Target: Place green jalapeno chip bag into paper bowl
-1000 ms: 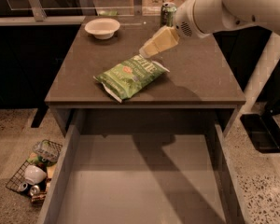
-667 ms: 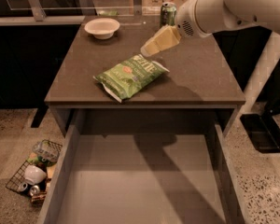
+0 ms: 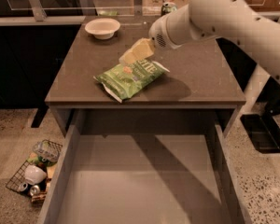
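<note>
Bag (image 3: 130, 78) lies flat near the front edge of the desk (image 3: 200, 78), left of centre, well apart from the bowl (image 3: 102, 28) at the far left corner. My gripper (image 3: 134, 53) hangs just above the bag's far end, angled toward the front left corner; I cannot tell how wide it stands. Drawer (image 3: 140, 181) under the front edge stands pulled out.

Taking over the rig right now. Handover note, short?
Pincer: over the bag's far end, mid-table; can't tell how wide it stands, no grasp yet.
Bag: lying flat on the table, front middle.
Bowl: back left of the table, empty, well apart from the bag.
Done: nothing; bag not lifted.
Left: grasp the bag, carry it back-left, drop it in the bowl.
</note>
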`<state>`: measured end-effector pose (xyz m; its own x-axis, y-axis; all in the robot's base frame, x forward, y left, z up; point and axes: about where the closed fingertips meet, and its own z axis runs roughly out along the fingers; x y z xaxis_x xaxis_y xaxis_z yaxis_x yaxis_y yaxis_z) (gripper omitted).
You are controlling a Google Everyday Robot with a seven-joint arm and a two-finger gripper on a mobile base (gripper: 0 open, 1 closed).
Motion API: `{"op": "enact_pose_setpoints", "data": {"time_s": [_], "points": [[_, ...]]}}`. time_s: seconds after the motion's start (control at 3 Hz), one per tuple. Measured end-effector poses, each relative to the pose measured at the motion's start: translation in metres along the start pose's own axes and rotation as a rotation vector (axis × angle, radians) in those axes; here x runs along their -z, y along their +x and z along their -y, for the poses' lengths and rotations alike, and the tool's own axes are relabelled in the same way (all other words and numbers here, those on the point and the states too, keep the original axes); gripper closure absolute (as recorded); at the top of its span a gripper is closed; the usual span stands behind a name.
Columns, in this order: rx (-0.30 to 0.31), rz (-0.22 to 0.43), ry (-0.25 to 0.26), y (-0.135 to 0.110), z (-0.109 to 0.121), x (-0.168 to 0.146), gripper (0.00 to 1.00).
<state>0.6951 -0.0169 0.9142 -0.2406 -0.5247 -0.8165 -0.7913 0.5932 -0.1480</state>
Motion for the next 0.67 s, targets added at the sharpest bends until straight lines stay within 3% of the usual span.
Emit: {"op": "enact_pose_setpoints", "data": {"time_s": [0.67], "points": [[-0.071,-0.088,0.001,0.016,-0.031,-0.021,0.00]]}}
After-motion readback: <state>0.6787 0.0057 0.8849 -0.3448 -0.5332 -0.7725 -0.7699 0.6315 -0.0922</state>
